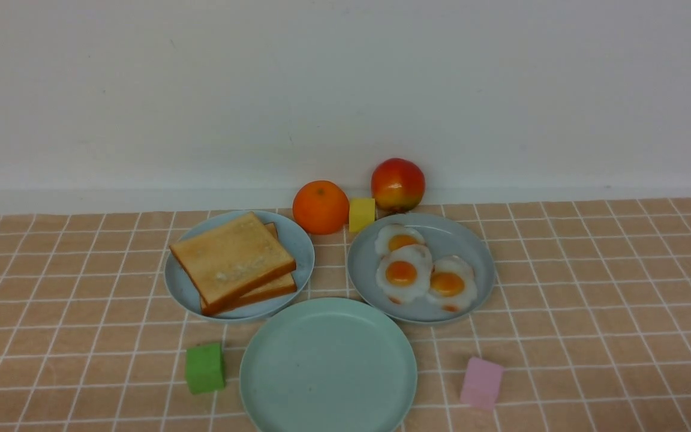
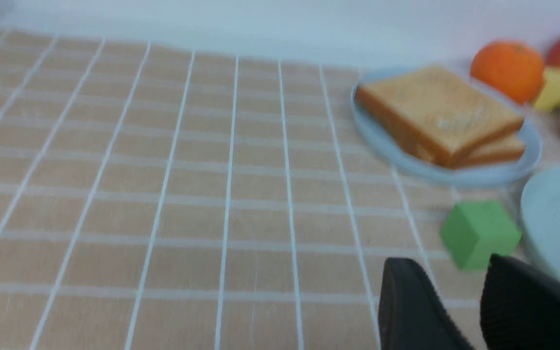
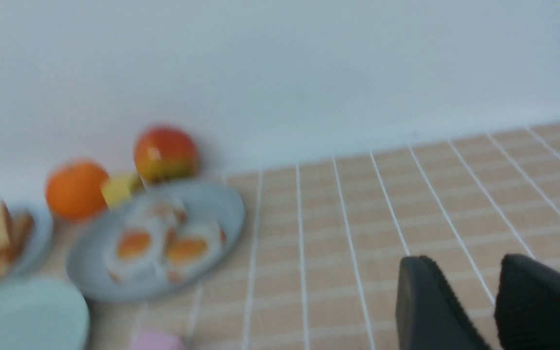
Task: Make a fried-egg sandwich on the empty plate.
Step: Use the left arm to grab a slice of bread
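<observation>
Empty mint-green plate [image 1: 327, 366] is seen at lower centre, flanked by green cube [image 1: 205, 368] and pink cube [image 1: 481, 383]. Toast slices [image 1: 231, 258] are stacked on sky-blue plate [image 1: 301, 243], centre left. Fried eggs [image 1: 405, 273] are seen on grey-blue plate [image 1: 471, 252]. Left gripper [image 2: 450, 287] and right gripper [image 3: 469, 282] are parted, nothing held.

1. Toast slices [image 1: 231, 259]: golden-tan, orange-brown crusts.
2. Front plate [image 1: 327, 375]: mint green; toast plate [image 1: 301, 245] sky-blue; egg plate [image 1: 478, 269] grey-blue.
3. Fried eggs [image 1: 403, 273]: white, orange yolks.
4. Green cube [image 1: 205, 368], pink cube [image 1: 481, 383], yellow cube [image 1: 361, 214].
5. Tablecloth [image 1: 591, 288]: peach, white grid.
</observation>
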